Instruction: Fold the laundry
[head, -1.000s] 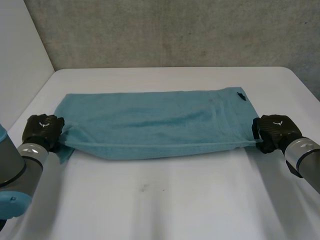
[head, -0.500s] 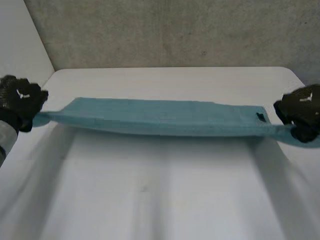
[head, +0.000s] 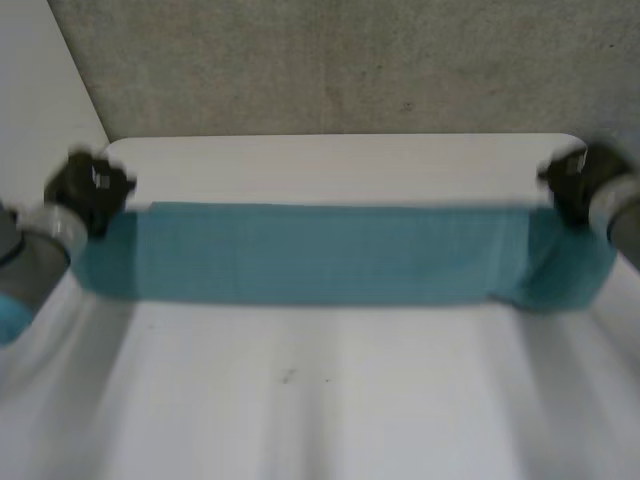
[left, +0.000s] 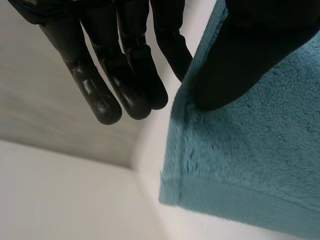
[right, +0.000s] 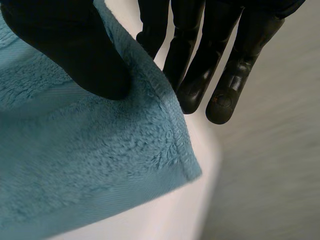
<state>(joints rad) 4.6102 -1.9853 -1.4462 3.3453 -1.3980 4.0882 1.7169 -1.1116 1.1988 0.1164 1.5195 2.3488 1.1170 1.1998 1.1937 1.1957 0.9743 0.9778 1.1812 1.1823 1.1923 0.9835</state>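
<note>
So here's where I'm at with the teal towel (head: 320, 255). I've got it stretched sideways between both hands as one long band over the far half of the table (head: 320, 400), running nearly from the left edge to the right edge. The grey wall (head: 350, 60) is right behind it.

The left hand (head: 88, 188) is up near the table's far left corner, holding one end of the towel. On its wrist cam the left thumb (left: 250, 55) is pressed flat onto the fuzzy face of the cloth. The left fingers (left: 125, 80) are straight on the other side of the edge, so it's a pinch close to a corner along the hemmed short edge.

The right hand (head: 575, 185) is near the far right corner doing the same thing. The right thumb (right: 75, 50) is on top of the cloth, the right fingers (right: 200, 65) are behind the hem, and the towel corner pokes out just past the fingertips.

The right end sags a bit below that hand. Can't tell from the head cam whether the lower edge is touching the table or hanging just above it.
</note>
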